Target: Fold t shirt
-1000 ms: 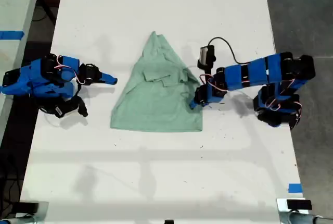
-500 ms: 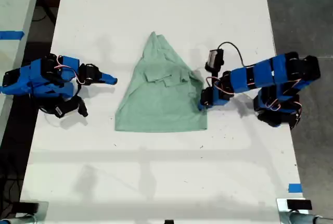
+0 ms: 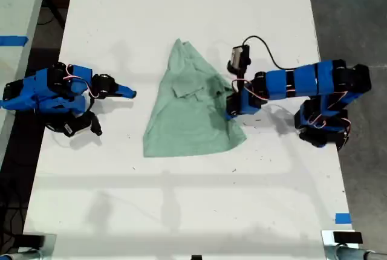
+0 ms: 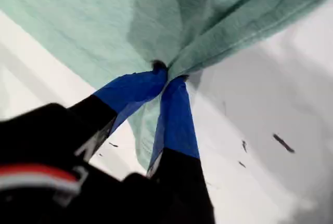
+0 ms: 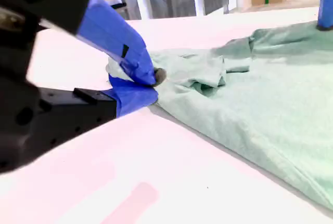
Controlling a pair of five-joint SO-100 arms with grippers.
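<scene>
The white bench (image 3: pixel 187 199) fills most of the exterior view, with dark floor on both sides. A pale neighbouring surface at the exterior view's left edge carries a strip of blue tape (image 3: pixel 12 40), and another small piece of blue tape (image 3: pixel 342 217) sits near the bench's lower corner on the exterior view's right.

The t shirt (image 3: pixel 190 112), mint green and roughly triangular, lies near the middle of the bench, its point toward the top of the exterior view and its hem toward the bottom. A small folded flap rests on its upper half.

My first end effector (image 4: pixel 167 75) reaches in from the exterior view's right and is pressed together on a bunched bit of the t shirt's edge; the cloth gathers into creases at the blue fingertips (image 4: pixel 179 94).

My second end effector (image 5: pixel 148 81) rests at the exterior view's left, apart from the t shirt, its fingertips nearly pressed together on nothing, pointing toward the garment.
</scene>
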